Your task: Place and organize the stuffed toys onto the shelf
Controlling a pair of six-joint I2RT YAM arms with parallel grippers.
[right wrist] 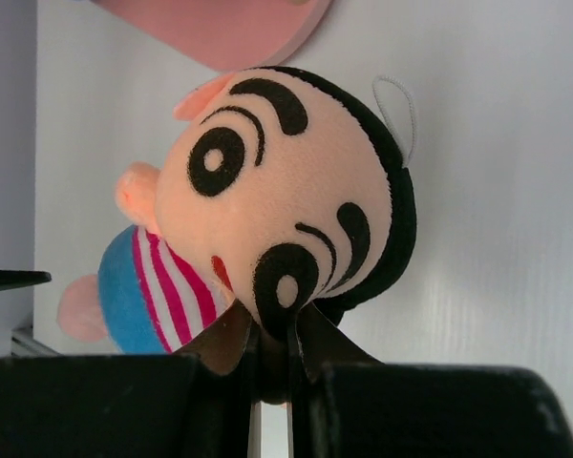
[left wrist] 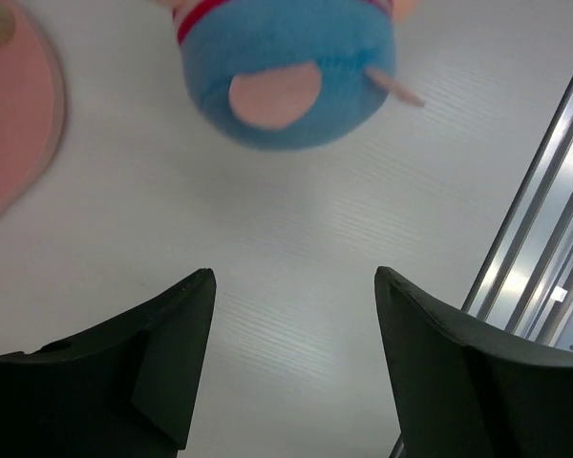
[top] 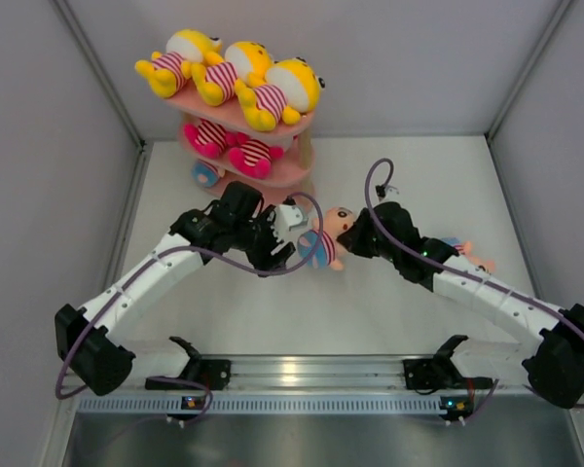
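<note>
The pink three-tier shelf (top: 290,167) stands at the back, left of centre. Three yellow toys (top: 243,73) lie on its top board, two pink-and-white toys (top: 236,144) on the middle board, and one peach-faced toy (top: 206,173) on the bottom board. My right gripper (top: 354,233) is shut on the cheek of a peach-faced toy (top: 323,245), which shows large in the right wrist view (right wrist: 267,200) with the gripper (right wrist: 277,329) pinching its head. My left gripper (top: 290,232) is open just left of this toy. In the left wrist view the gripper (left wrist: 296,286) is empty, with the toy's blue bottom (left wrist: 286,76) ahead of it. A third peach-faced toy (top: 464,251) lies partly hidden behind my right arm.
The shelf's bottom board edge shows in the left wrist view (left wrist: 14,124) and in the right wrist view (right wrist: 229,29), close to the held toy. Grey walls enclose the table on the left, back and right. A metal rail (top: 302,370) runs along the near edge.
</note>
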